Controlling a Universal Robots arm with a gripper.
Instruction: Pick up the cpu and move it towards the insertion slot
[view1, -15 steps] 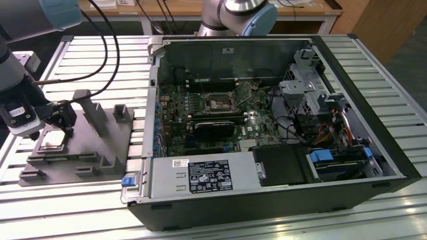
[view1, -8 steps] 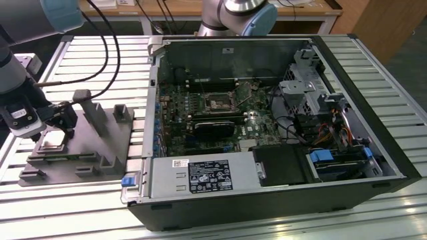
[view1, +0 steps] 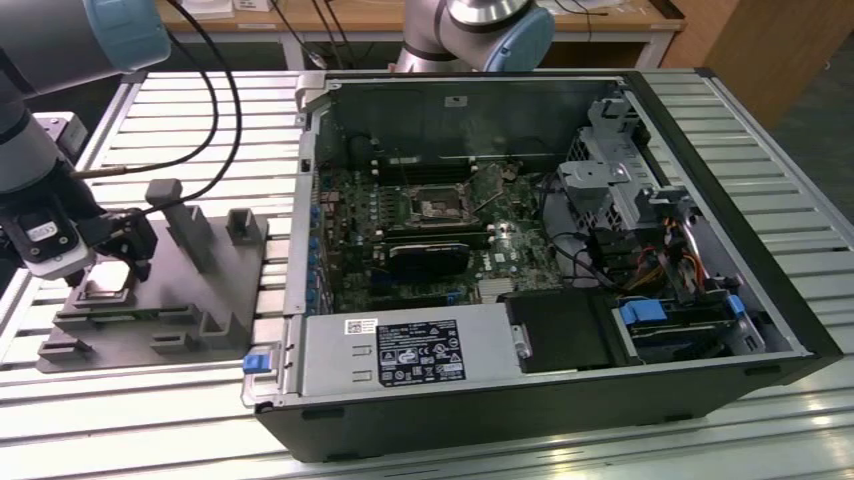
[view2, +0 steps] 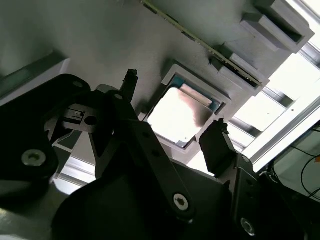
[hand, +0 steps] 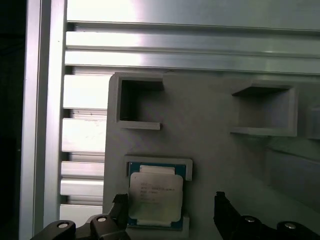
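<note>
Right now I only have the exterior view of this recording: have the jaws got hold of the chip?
Observer: No. In the first wrist view the chip lies flat in its square pocket in the grey block, silvery face up.
Reviewer: Are the jaws open or shut?
Observer: Open. In the second wrist view they stand one on each side of the chip, not closed on it.

My end effector (hand: 169, 201) is matt black, with bright metal bolts (view2: 34, 158). The cpu (hand: 154, 197) has a smooth silvery metal face (it glares white in the second wrist view). The moulded block (hand: 210, 150) looks like matt grey plastic; the table (view1: 774, 110) is bare ribbed metal, brushed and shiny.
</note>
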